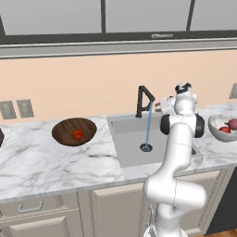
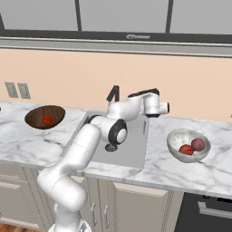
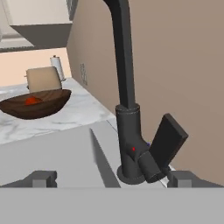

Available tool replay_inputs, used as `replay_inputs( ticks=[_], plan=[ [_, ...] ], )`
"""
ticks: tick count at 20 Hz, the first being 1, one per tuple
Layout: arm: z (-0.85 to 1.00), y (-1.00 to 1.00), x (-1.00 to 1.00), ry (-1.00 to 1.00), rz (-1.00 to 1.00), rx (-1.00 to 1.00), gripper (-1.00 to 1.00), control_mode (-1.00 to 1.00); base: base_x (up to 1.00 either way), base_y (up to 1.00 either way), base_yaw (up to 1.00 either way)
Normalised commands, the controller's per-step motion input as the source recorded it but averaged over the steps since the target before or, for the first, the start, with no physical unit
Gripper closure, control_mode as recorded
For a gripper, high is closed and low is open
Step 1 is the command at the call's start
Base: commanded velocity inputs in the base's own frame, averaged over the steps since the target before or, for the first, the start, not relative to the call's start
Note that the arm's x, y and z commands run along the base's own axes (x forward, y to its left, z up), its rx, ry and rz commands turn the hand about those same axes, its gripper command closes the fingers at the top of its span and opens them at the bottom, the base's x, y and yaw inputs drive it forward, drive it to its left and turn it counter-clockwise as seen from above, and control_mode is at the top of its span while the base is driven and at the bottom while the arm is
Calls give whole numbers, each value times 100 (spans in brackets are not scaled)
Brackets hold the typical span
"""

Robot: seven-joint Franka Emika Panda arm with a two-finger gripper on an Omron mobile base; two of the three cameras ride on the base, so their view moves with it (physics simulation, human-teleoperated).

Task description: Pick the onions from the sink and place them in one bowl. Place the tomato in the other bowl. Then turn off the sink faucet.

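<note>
The black sink faucet (image 3: 126, 83) stands close in the hand view, its lever (image 3: 168, 139) tilted up to the right. My gripper (image 3: 113, 179) is open, and the faucet's base and lever lie ahead between its fingertips (image 3: 183, 178). Water (image 1: 148, 124) runs from the spout into the sink (image 1: 129, 146). The gripper (image 1: 157, 105) sits just right of the faucet (image 1: 144, 99). The tomato (image 1: 77, 134) lies in the wooden bowl (image 1: 62, 132). Both onions, deep red (image 2: 186, 149) and mauve (image 2: 198, 144), lie in the pale bowl (image 2: 176, 140).
The backsplash wall (image 3: 183, 65) rises right behind the faucet. Two wall outlets (image 1: 16, 109) sit at the left above the marble counter (image 1: 37, 162). Beyond the wooden bowl stand a pale toaster-like box (image 3: 43, 78) and a paper roll (image 3: 56, 65).
</note>
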Motion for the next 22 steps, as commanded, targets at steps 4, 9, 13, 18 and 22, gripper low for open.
replay_inputs(
  ticks=[4, 9, 13, 18, 22],
  plan=[
    [-21, -5, 38, 1, 0, 1, -100, -100, 0, 0, 0],
    [-21, 0, 37, 3, 0, 0, -100, -100, 0, 0, 0],
    [-14, 0, 43, 3, 0, 0, -100, -100, 0, 0, 0],
    [3, 39, 39, 1, 0, 0, -100, -100, 0, 0, 0],
    [45, 99, 9, 1, 1, -1, -100, -100, 0, 0, 0]
  ],
)
